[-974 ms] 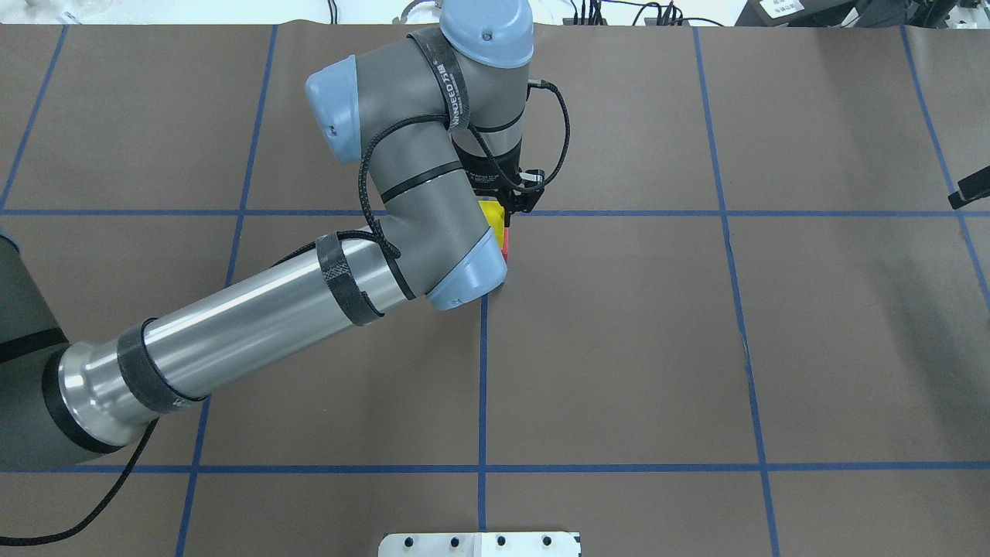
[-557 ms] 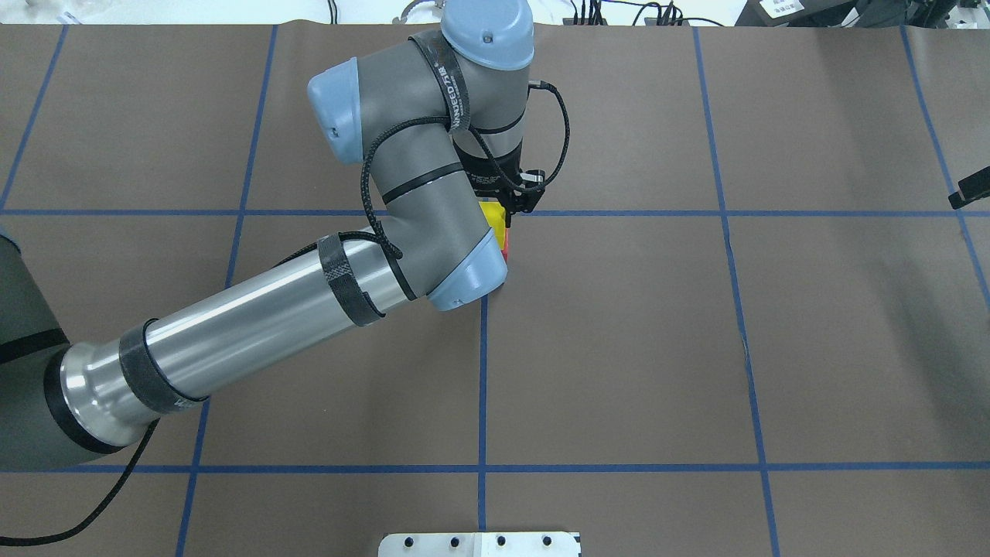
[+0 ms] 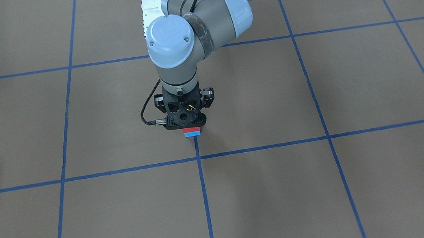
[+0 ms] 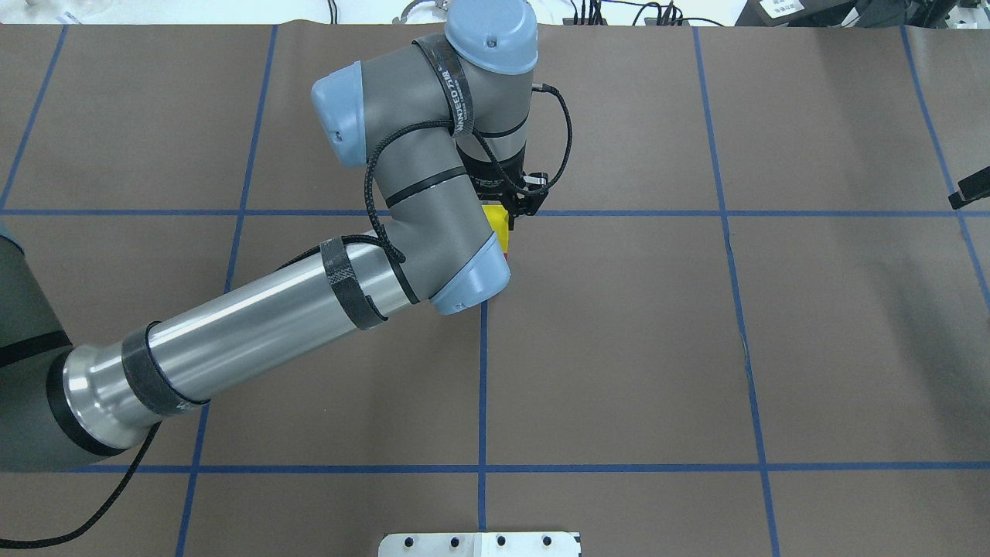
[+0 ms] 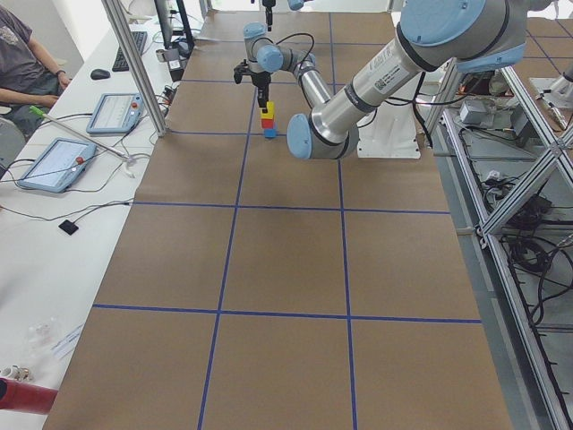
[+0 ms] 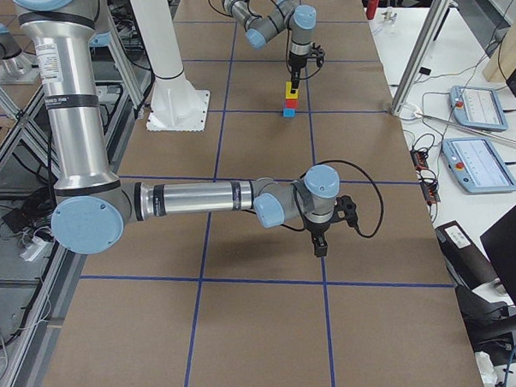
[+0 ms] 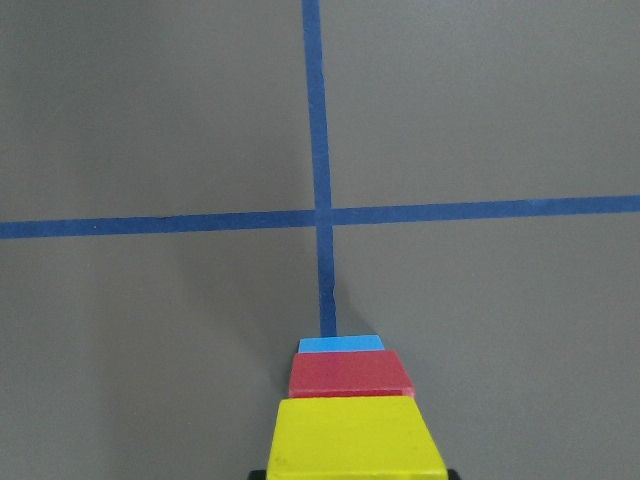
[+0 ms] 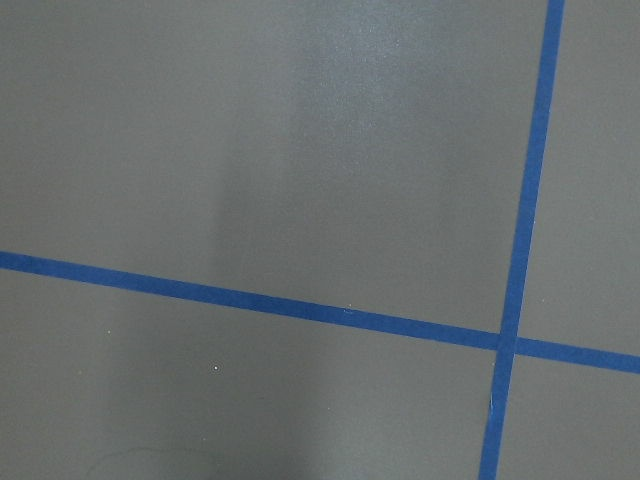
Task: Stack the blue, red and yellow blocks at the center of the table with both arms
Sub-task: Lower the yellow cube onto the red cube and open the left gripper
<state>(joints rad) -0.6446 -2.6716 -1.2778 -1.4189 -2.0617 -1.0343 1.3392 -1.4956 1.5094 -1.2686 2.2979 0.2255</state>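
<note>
On brown table (image 4: 851,348) | blue tape grid (image 4: 619,213) | block stack (image 6: 290,98) | tablets (image 5: 55,164) alongside

Block stack (image 6: 289,99) at table (image 6: 247,331) centre, under left pincer (image 6: 291,79).

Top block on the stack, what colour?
Yellow. The top block sits on the red block; clearest in the left wrist-mounted view.

A brown-covered surface (image 4: 773,348), gridded with blue tape lines (image 4: 482,387), carries a white bolted plate (image 4: 479,544) at its near edge in the overhead view. Alongside it, a white bench (image 5: 54,233) holds a tablet (image 5: 115,112), a second tablet (image 5: 52,163), a keyboard (image 5: 133,49) and a mouse (image 5: 100,73). A person in a grey shirt (image 5: 20,58) sits there, near an aluminium post (image 5: 134,67).
</note>
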